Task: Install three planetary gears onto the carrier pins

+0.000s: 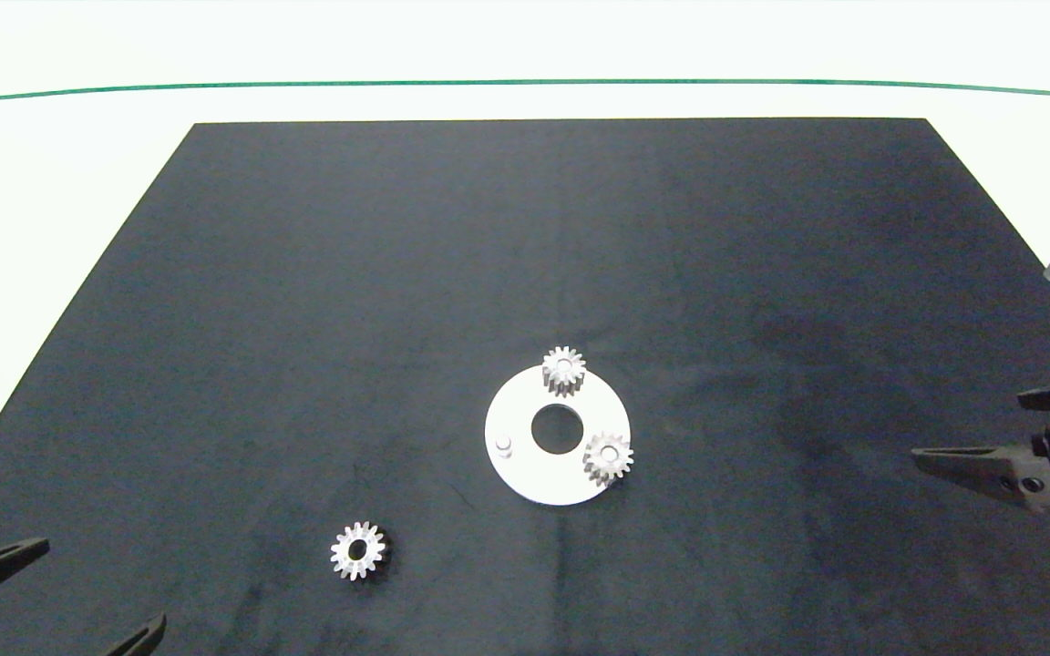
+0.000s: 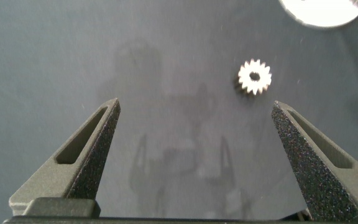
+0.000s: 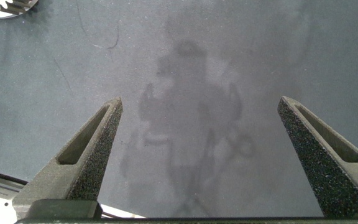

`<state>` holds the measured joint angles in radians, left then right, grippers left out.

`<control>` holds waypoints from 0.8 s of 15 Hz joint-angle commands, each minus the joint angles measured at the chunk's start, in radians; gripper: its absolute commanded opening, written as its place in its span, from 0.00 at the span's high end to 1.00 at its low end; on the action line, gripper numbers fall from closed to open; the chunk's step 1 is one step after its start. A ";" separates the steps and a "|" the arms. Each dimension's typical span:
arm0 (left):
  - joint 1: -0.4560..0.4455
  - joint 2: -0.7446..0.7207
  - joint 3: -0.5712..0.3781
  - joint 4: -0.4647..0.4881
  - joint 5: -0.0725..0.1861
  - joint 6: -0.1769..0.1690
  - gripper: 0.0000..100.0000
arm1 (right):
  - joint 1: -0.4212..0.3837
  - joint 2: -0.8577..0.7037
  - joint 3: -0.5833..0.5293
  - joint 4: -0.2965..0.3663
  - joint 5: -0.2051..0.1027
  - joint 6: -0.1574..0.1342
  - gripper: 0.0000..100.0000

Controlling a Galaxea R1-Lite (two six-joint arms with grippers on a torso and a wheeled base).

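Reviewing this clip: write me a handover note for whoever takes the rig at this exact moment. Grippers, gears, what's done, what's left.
Left gripper: open, empty, hovering over the mat near the table's front left corner.
Right gripper: open, empty, at the right edge of the mat.
Carrier disc: flat on the black mat, near the centre front.
Done: two gears seated on pins, the far gear and the right-hand gear.
Left: the bare pin on the disc's left side is empty. The loose gear lies flat on the mat to the disc's front left, nearest the left gripper; that arm looks best placed to fetch it.

Even overhead light; my dark mat point(image 1: 525, 273) shows faint sheen at 3 o'clock. The white disc point(image 2: 319, 12) glares, blurred; table edges curve.
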<state>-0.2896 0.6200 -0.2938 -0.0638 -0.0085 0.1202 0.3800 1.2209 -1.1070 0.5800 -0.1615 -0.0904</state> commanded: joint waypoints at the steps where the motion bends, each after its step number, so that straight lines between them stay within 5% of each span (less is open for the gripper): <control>1: 0.000 0.000 0.032 -0.002 0.001 -0.001 0.00 | -0.001 -0.001 -0.001 0.006 -0.001 -0.002 0.00; 12: 0.000 -0.034 0.125 -0.057 0.001 -0.007 0.00 | 0.000 -0.115 0.072 0.041 0.000 0.001 0.00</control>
<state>-0.2872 0.6074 -0.1966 -0.1091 -0.0072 0.1115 0.3804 1.1109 -1.0389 0.6177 -0.1602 -0.0883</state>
